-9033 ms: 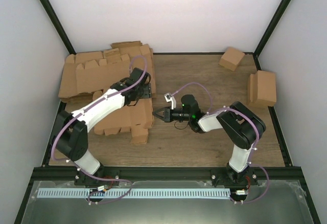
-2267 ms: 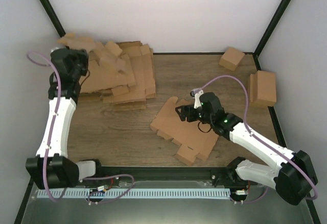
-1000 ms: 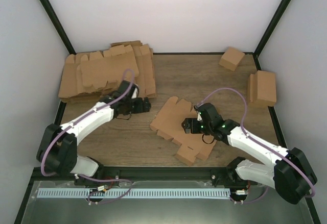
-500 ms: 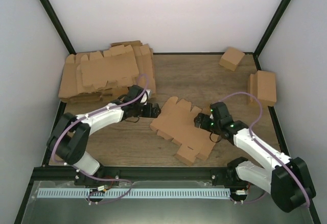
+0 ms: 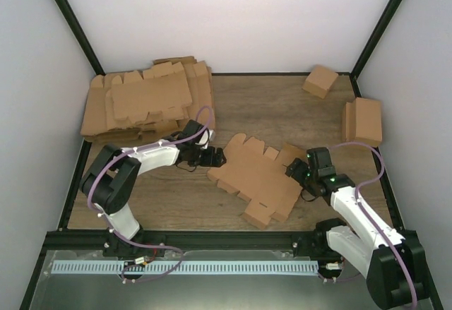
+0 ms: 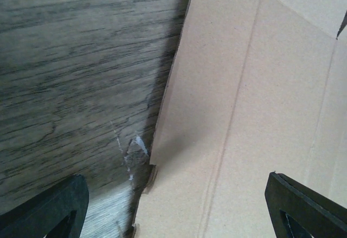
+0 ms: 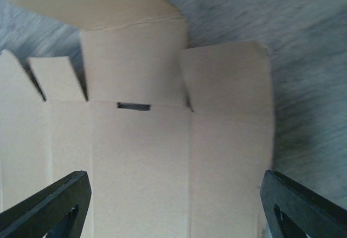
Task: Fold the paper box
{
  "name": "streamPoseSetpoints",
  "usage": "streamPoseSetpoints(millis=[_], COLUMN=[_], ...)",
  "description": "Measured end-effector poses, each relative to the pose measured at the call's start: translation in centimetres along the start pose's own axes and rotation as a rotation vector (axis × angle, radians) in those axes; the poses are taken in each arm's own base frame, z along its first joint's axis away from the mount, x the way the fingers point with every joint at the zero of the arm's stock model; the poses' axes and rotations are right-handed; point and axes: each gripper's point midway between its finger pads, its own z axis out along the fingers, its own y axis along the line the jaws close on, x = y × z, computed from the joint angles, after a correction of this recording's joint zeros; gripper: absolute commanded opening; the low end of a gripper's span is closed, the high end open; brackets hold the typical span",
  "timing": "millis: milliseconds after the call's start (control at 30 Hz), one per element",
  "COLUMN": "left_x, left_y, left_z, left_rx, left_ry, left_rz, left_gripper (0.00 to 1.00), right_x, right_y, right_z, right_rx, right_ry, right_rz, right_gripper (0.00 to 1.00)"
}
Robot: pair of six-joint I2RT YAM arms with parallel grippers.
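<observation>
Heads up: the box (image 5: 258,179) is only a flat blank lying loose mid table (image 5: 272,105), so a shove from either side will probably skate it instead of folding; pin one edge first. Left gripper (image 5: 214,157) sits at its 9 o'clock edge, right gripper (image 5: 295,170) at 3 o'clock; both spread wide, nothing held. Plain brown, creased, tabbed flaps; the 6 o'clock corner is kinked up.
</observation>
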Motion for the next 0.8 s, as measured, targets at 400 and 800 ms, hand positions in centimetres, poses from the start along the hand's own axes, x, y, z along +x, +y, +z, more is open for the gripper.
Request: streamPoseSetpoints(millis=[400,800], left_x=[0.4,0.2], left_y=[-0.9,-1.2], left_z=[0.4,-1.4], left_rx=[0.074,0.072], left_ry=[-0.001,-0.026], left_rz=[-0.019,-0.016], left_gripper=[0.91,0.91], right_x=[1.9,4.4], right_y=[-3.3,1.1], right_z=[0.9,1.5], right_rx=[0.125,-0.156], right_ry=[0.051,0.19], right_rz=[0.11,-0.064], right_gripper=[0.86,0.39])
